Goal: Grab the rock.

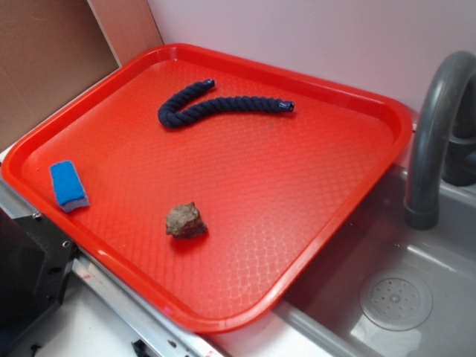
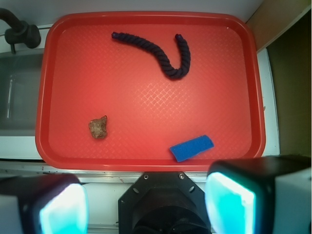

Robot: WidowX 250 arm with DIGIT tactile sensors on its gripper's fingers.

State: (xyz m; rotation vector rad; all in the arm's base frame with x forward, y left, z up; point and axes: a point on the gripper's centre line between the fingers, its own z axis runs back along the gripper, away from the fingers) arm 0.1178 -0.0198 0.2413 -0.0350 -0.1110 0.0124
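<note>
Step in hand: approach, not yet begun in earnest. In the wrist view the gripper (image 2: 146,204) hangs high above the near edge of the red tray (image 2: 146,163), its two pads (image 2: 229,204) spread wide at the bottom of the frame with nothing between them. It holds nothing.

The rock (image 2: 98,127) lies on the tray floor at about 8 o'clock from tray centre in the wrist view, free on all sides. The blue sponge (image 2: 191,147) sits at about 5 o'clock, well apart from it; the navy rope (image 2: 161,53) curls at about 12 o'clock, well apart too.

Exterior view: rock (image 1: 186,222) near the tray's front rim; grey faucet (image 1: 439,134) and sink off to the right.

Next move, as I judge it: shift toward 10 o'clock in the wrist view until the rock sits between the pads, descend, then close. The lumpy shape may roll under uneven contact.
</note>
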